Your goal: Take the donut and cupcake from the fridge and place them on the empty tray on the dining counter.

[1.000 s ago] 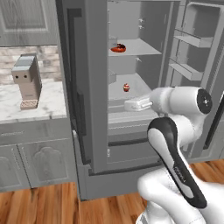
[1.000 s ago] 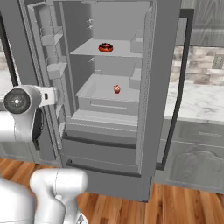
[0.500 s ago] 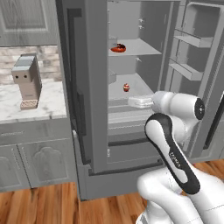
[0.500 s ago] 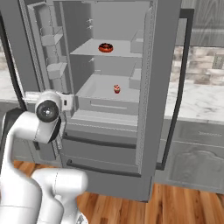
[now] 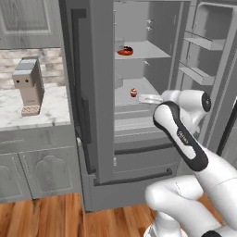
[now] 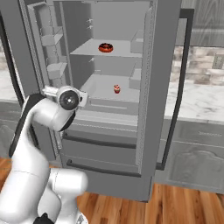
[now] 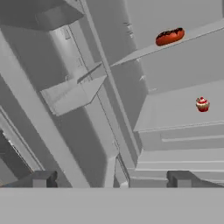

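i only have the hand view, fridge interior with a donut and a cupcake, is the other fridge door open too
Observer: Yes. In the left base view the fridge's left door is open; the right one is swung open too.
Operator: anything next to the fridge
Observer: On the marble counter to its left stands a grey-and-brown appliance.
Operator: where's the arm relative to the shelves
Observer: The right base view shows the arm's wrist at about the height of the cupcake, left of it and outside the compartment. The donut sits one shelf higher. The claw is open, holding nothing.
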